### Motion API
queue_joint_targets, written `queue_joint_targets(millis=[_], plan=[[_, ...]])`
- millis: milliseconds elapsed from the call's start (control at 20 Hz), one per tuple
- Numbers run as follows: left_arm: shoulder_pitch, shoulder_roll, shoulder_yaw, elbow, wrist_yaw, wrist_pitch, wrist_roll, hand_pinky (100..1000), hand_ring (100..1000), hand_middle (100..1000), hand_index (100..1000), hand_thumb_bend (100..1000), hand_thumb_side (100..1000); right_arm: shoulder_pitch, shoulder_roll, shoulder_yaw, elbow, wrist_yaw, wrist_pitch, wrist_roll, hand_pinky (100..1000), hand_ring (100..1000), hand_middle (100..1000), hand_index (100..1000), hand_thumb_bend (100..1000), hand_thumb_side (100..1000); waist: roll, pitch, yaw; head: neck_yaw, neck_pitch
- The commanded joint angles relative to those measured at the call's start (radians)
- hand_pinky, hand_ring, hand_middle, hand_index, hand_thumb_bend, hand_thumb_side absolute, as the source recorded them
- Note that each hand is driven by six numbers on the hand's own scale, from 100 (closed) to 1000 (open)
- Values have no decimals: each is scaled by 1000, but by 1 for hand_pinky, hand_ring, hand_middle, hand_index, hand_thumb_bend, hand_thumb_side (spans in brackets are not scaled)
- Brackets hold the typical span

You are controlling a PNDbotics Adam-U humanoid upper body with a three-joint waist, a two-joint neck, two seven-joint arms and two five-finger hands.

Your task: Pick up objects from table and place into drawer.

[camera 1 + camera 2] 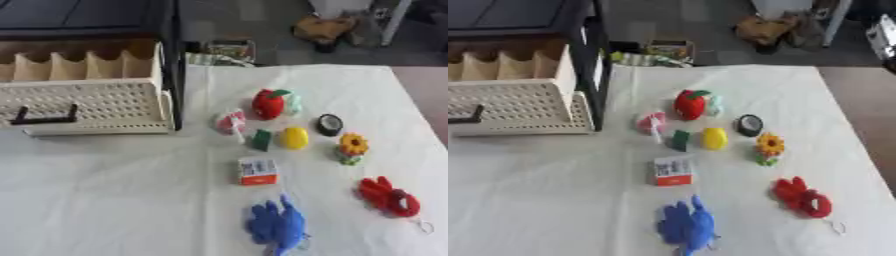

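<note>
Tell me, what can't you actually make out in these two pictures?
- Robot's hands: only part of one shows, at the right eye view's upper right edge.
- Drawer: its left end is cut off by the edge in both views; the dividers hide its compartment floors.
- Small box: label print too blurred to read.
- Pink thing: too blurred to identify.
- Blue toy: bottom cut off by the lower edge.

No text can be read anywhere. The small box (258,171) has a white label with dark marks above an orange band, but the marks are too blurred to make out as words or numbers.
</note>
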Motion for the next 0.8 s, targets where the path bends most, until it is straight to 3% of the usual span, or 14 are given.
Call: queue_joint_targets(millis=[50, 350, 800], plan=[[-2, -6, -3, -8, 22, -22, 56, 100, 100, 100, 860, 100, 264, -35, -70, 20, -14, -24, -6, 131, 864, 897, 849, 916, 422, 839, 2, -26, -1, 8, 24], [13, -41, -2, -8, 46, -20, 74, 100, 100, 100, 845, 100, 270, -104, -101, 59, 13, -95, -22, 345, 881, 915, 852, 885, 405, 689, 5, -27, -1, 26, 33], [13, -61, -10, -8, 58, -32, 80, 100, 100, 100, 826, 100, 270, -186, -125, 127, 122, -90, -80, 501, 897, 932, 840, 886, 419, 621, 8, -20, 6, 33, 24]])
